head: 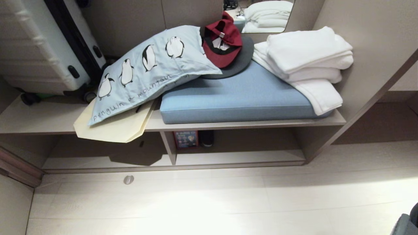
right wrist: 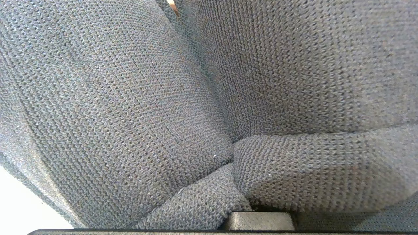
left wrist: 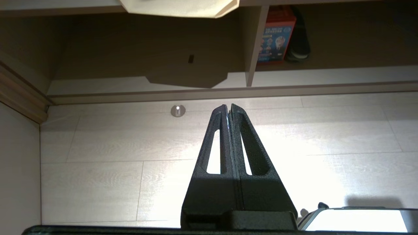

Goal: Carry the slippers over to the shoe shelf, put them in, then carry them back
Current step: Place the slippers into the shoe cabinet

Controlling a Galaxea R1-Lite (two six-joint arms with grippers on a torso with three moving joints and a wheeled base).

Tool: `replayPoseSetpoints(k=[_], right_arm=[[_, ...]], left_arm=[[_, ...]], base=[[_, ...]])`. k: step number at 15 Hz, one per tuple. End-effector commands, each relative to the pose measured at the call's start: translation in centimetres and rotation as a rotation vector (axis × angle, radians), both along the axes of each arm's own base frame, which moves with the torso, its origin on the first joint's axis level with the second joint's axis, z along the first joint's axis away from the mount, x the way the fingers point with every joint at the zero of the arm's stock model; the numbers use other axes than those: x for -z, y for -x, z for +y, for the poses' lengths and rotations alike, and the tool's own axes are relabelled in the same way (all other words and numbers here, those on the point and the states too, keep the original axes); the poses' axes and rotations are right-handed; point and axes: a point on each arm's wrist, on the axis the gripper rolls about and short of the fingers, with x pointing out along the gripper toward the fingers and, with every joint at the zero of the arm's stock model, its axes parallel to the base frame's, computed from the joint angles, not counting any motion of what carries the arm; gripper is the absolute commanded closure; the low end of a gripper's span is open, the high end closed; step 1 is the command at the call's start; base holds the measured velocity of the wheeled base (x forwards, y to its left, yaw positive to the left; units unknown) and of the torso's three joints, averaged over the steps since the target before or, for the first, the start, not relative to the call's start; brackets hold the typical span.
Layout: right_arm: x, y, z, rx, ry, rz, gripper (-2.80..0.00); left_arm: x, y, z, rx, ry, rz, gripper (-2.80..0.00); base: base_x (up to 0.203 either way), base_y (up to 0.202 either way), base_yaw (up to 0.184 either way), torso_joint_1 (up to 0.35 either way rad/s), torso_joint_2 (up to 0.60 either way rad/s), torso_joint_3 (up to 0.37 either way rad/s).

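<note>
The right wrist view is filled by the grey knitted fabric of the slippers [right wrist: 183, 107], pressed close against the camera. The right gripper's fingers are hidden behind that fabric; it is clamped tight, and the slippers are taken to be held in it, though the grip itself cannot be seen. In the head view a dark grey corner [head: 405, 225] is seen at the lower right edge, but what it is cannot be told.

The left gripper [left wrist: 228, 109] is seen pressed together, with nothing between its fingers, above the pale wooden floor [left wrist: 104, 182].

The shoe shelf [head: 228, 156] is found ahead, under the bench [head: 245, 123], with its divider panel [head: 168, 147] upright. A red box [head: 185, 139] and a black shoe [head: 206, 138] are stood just beside the divider in the right compartment.

On the bench a blue cushion [head: 241, 94], white towels [head: 303, 62], a red cap [head: 223, 42] and a penguin pillow [head: 147, 71] are laid
</note>
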Motion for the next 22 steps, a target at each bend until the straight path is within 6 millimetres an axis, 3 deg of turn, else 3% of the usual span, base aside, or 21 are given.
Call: replayPoseSetpoints(k=[1, 22], right_arm=[[0.01, 0.0, 0.0, -0.001, 0.0, 0.0, 0.0], [0.01, 0.0, 0.0, -0.001, 0.0, 0.0, 0.0]], left_arm=[[-0.01, -0.01, 0.0, -0.001, 0.001, 0.001, 0.0], [-0.01, -0.01, 0.0, -0.001, 0.001, 0.001, 0.0]], base=[[0.0, 0.0, 0.0, 0.004, 0.0, -0.2], [0.0, 0.0, 0.0, 0.003, 0.0, -0.196]])
